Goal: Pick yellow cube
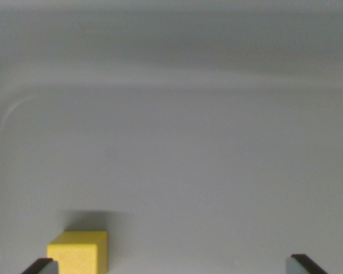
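One yellow cube (78, 252) sits in one pale grey tray (177, 165). Two dark fingertips (43, 266) show at the bottom edge.

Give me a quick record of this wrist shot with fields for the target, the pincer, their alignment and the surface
target: yellow cube, at the bottom of the wrist view, left of centre
pincer: pincer open, only the two fingertips showing at the bottom edge
alignment: cube sits just inside the fingertip on the wrist view's left, far from the other; contact cannot be told
surface: plain grey tray floor with a rounded wall, nothing else on it
grasp: not yet made
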You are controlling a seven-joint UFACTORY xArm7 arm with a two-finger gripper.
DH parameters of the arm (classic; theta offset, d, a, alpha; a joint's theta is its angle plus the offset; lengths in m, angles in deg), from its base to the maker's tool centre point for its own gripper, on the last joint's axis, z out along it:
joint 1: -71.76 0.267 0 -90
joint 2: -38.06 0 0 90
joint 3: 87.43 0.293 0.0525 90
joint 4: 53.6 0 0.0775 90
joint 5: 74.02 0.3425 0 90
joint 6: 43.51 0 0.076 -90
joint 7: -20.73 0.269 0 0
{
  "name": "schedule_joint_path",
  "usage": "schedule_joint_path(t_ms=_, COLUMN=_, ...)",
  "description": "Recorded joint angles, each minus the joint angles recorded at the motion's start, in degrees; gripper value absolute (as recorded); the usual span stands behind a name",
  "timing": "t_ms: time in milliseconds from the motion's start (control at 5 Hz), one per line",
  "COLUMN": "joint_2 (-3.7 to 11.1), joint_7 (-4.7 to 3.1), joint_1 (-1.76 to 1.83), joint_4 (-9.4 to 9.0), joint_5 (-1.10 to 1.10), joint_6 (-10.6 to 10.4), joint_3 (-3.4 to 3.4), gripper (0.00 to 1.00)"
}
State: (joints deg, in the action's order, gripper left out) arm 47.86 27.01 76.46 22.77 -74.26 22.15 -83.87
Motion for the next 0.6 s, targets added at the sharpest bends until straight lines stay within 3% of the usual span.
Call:
schedule_joint_path(t_ms=200, joint_2=0.00, joint_7=0.00, joint_1=0.00, joint_4=0.00, joint_5=0.00, joint_6=0.0, joint_3=0.00, gripper=0.00)
schedule_joint_path(t_ms=400, joint_2=1.22, joint_7=0.77, joint_1=0.65, joint_4=-1.84, joint_5=-0.20, joint_6=-2.7, joint_3=0.37, gripper=0.00)
schedule_joint_path(t_ms=600, joint_2=1.22, joint_7=0.77, joint_1=0.65, joint_4=-1.84, joint_5=-0.20, joint_6=-2.7, joint_3=0.37, gripper=0.00)
